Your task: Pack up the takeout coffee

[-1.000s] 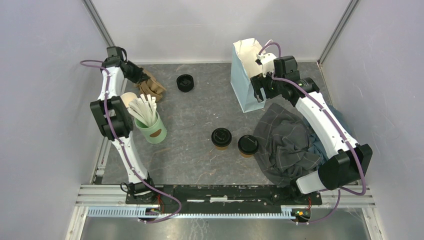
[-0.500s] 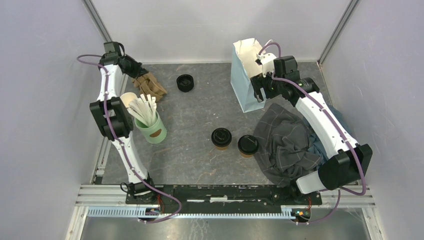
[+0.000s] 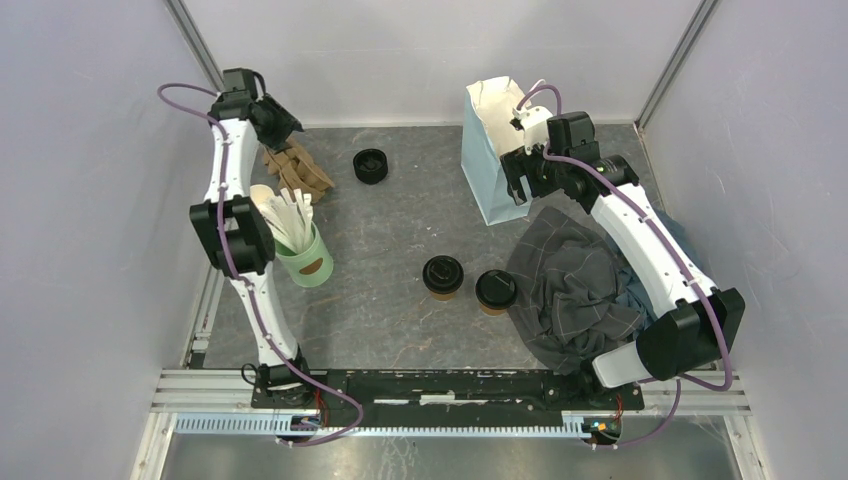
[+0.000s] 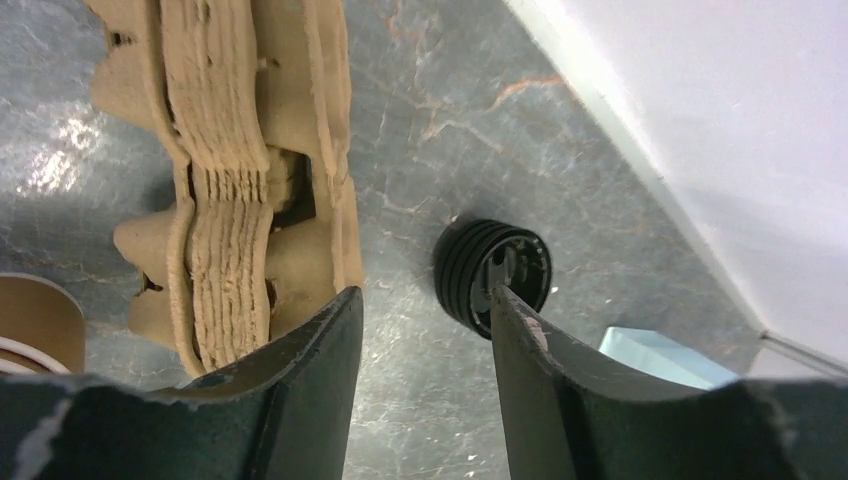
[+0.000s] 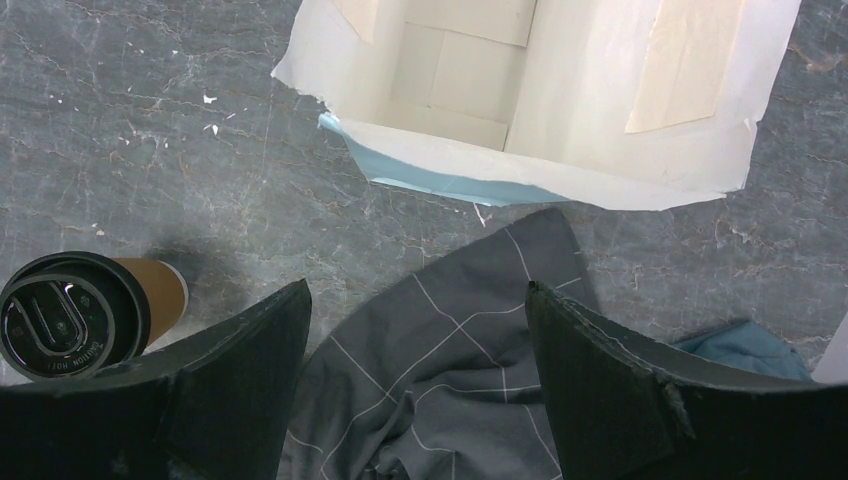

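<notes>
Your right claw (image 5: 418, 300) hangs spread wide over the grey checked cloth (image 5: 450, 380) at 6 o'clock on the bench (image 5: 150, 130). The open paper bag (image 5: 580, 100) sits at 12 o'clock, its near rim just beside the cloth's tip. A black-lidded coffee cup (image 5: 75, 315) sits at 8 o'clock, apart from both.

Grey table (image 3: 390, 240), two lidded cups (image 3: 442, 276) (image 3: 495, 289), lid stack (image 3: 370, 165), bag (image 3: 487, 170), cloth (image 3: 575, 285)

Smooth dark grey marbled counter (image 4: 430, 90), slight sheen. Left of left claw (image 4: 425, 300): stack of tan moulded-pulp carriers (image 4: 230, 200), rough, fibrous, matt. Ahead: stack of black ribbed plastic lids (image 4: 490, 275), semi-gloss. Below right claw (image 5: 418, 300): grey checked cloth (image 5: 440, 340), soft, matt. Ahead: pale blue paper bag (image 5: 470, 70), matt white inside. Left: brown paper cup (image 5: 165, 285), glossy black plastic sip lid (image 5: 60, 315).
</notes>
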`<control>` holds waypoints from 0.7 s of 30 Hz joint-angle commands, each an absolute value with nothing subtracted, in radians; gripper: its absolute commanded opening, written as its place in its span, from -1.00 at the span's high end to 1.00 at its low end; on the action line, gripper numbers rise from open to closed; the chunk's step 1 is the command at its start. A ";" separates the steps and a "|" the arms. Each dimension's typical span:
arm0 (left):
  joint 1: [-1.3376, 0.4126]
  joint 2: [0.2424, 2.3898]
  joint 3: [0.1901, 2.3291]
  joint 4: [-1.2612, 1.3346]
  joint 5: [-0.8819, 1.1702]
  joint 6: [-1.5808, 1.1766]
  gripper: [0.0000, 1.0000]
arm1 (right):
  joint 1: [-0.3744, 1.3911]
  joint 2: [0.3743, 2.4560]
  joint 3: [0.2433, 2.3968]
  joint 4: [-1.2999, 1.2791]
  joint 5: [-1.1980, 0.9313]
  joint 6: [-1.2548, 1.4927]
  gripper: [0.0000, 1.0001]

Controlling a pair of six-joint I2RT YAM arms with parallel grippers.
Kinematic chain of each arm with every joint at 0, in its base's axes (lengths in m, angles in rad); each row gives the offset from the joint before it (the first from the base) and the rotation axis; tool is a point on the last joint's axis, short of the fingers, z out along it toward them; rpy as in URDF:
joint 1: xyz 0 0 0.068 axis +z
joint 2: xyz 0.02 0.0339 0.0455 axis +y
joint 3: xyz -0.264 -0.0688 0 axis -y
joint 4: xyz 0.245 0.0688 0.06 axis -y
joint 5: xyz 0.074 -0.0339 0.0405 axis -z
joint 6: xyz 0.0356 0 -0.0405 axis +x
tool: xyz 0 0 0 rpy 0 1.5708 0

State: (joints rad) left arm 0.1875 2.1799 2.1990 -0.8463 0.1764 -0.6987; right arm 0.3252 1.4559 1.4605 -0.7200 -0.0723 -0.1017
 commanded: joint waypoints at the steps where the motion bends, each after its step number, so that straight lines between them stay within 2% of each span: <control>1: 0.140 2.222 2.227 -0.915 0.047 -0.620 -0.14 | 0.331 1.417 1.477 -0.691 -0.078 -0.095 -0.70; 5: 0.118 2.224 2.224 -0.914 -0.055 -0.589 -0.15 | 0.330 1.413 1.472 -0.692 -0.072 -0.097 -0.70; 17: 0.117 2.278 2.284 -0.911 -0.148 -0.548 -0.22 | 0.331 1.424 1.474 -0.689 -0.071 -0.097 -0.70; 21: 0.117 2.315 2.323 -0.904 -0.116 -0.546 -0.14 | 0.331 1.430 1.479 -0.690 -0.071 -0.097 -0.70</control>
